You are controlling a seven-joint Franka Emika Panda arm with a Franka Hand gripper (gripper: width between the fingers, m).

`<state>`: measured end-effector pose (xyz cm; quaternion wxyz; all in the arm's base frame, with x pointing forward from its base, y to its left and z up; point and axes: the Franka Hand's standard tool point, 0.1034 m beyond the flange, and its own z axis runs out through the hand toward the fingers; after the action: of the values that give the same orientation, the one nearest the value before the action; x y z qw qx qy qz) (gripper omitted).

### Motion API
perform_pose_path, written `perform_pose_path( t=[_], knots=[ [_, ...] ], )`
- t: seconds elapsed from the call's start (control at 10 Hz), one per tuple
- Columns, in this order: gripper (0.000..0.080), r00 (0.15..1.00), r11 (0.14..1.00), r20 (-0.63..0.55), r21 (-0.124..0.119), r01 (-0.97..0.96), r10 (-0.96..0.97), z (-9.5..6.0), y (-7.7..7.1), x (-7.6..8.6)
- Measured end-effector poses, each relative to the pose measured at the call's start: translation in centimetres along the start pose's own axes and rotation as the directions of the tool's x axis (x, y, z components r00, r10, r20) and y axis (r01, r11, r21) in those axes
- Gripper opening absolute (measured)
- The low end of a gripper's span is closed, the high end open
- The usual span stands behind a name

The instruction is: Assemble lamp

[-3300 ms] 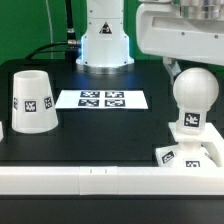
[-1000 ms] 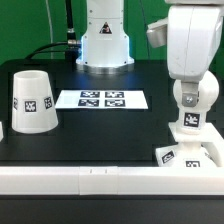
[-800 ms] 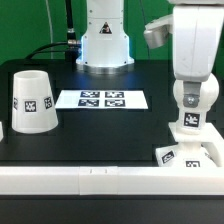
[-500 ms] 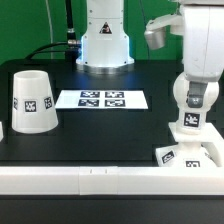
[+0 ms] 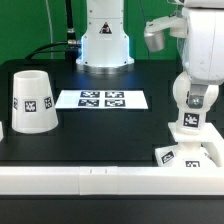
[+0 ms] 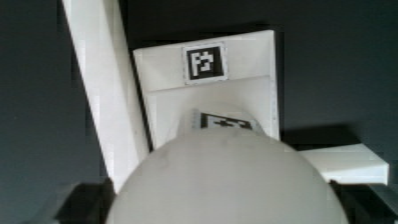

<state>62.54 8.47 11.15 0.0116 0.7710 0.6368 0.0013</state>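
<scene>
Gripper (image 5: 194,98) straddling the upright bulb (image 6: 214,178), with the base (image 6: 210,95) close beneath it; whether the jaws pinch the bulb or stand slightly clear cannot be told, so the grasp should probably close squarely across the globe's widest part, keeping the neck vertical.

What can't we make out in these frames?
1. Gripper grip on the bulb: in the exterior view the arm housing blocks it; in the wrist view the blurred bulb fills the foreground.
2. Bulb's seating in the base: in the wrist view the bulb hides it; in the exterior view it is too small.
</scene>
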Motion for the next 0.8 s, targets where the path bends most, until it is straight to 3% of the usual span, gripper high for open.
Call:
perform_pose_path(
  t=[0.2,0.4,0.8],
  knots=[
    [0.0576,0.999,0.999,-0.004,0.002,-0.048,0.048,0.01,-0.02,0.03],
    [0.0576,0.949,0.949,-0.005,0.010,-0.315,0.315,0.03,-0.12,0.07],
    [0.0577,0.749,0.749,-0.001,0.037,-0.662,0.662,-0.02,-0.04,0.13]
  ],
)
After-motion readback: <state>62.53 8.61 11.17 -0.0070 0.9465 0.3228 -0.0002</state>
